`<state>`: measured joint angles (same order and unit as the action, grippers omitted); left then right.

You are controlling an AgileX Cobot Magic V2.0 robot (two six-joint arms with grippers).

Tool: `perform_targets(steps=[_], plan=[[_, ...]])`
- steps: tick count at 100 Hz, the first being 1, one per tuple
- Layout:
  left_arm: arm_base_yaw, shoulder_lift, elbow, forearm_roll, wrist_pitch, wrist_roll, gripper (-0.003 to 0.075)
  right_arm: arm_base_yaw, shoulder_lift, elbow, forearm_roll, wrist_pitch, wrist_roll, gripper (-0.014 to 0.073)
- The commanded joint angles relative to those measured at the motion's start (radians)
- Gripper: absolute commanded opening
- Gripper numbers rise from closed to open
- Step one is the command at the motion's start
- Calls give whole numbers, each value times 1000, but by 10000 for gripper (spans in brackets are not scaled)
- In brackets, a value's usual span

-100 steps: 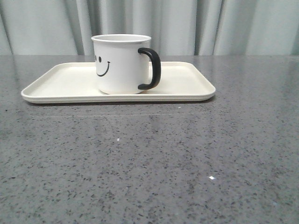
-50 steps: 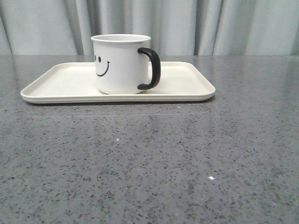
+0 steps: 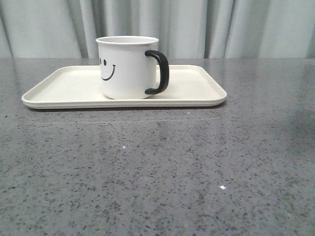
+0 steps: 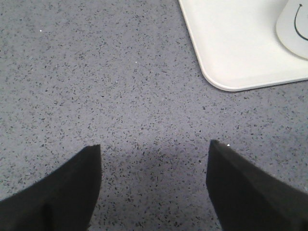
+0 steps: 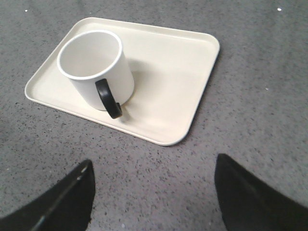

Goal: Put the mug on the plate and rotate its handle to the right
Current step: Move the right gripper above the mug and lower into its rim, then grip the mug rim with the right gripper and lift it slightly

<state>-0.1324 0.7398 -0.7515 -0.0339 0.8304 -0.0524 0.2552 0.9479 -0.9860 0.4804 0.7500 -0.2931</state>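
Note:
The white mug (image 3: 127, 68) with a black smiley face stands upright on the cream plate (image 3: 69, 88), near its middle. Its black handle (image 3: 159, 72) points to the right in the front view. The right wrist view shows the mug (image 5: 96, 70), its handle (image 5: 108, 99) and the plate (image 5: 173, 77) beyond my right gripper (image 5: 153, 166), which is open, empty and apart from them over the table. My left gripper (image 4: 154, 147) is open and empty over bare table, with a corner of the plate (image 4: 231, 53) and an edge of the mug (image 4: 294, 24) beyond it. Neither gripper shows in the front view.
The grey speckled tabletop (image 3: 157, 172) runs from the plate to the front edge. Grey-green curtains (image 3: 221, 24) hang behind the table.

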Motion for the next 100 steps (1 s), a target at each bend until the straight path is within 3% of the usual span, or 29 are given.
perform_targets(steps=[1,43,82,100], plan=[[2,-3,-24,-9,-66,-2,463,44,76,-93,33,-65,-20,531],[2,-3,-24,-9,-66,-2,463,215,478,-434,-8,-70,-24,531],[2,-3,-24,-9,-66,-2,463,242,732,-678,-24,-22,-21,531],[2,-3,-24,-9,-68,-2,463,242,794,-722,-103,3,39,531]])
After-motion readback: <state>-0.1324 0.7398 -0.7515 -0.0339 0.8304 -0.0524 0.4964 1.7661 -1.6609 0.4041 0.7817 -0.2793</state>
